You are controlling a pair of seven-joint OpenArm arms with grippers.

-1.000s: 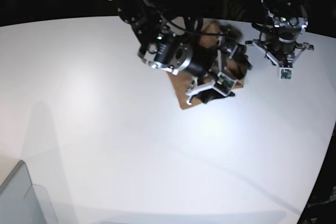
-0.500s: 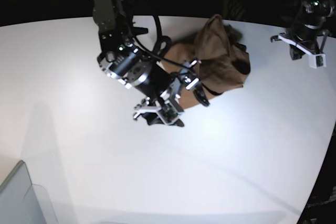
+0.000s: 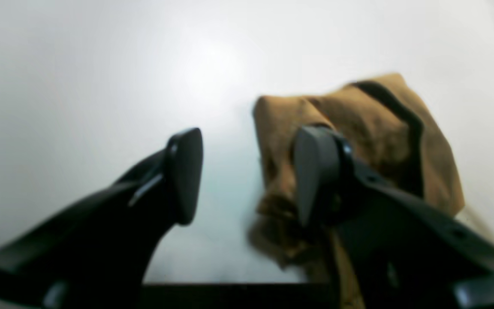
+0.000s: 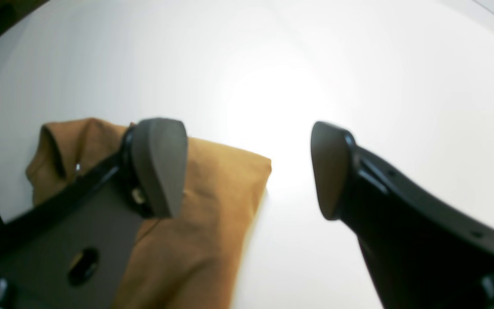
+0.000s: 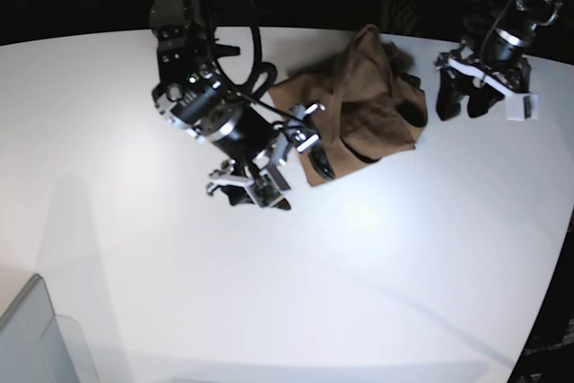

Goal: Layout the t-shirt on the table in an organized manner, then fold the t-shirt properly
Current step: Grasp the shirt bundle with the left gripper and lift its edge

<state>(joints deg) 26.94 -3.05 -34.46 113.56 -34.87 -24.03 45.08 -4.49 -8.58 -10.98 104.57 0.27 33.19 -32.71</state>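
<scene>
Your t-shirt lies bunched on the worktop: nothing spread or folded. Both claws, left and right, gape apart, empty.

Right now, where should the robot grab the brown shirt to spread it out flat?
Probably the t-shirt's flat front corner, which lies smooth on the table, unlike the bunched-up back. The open right gripper sits just beside that corner, so it could come in from that side, low.
</scene>
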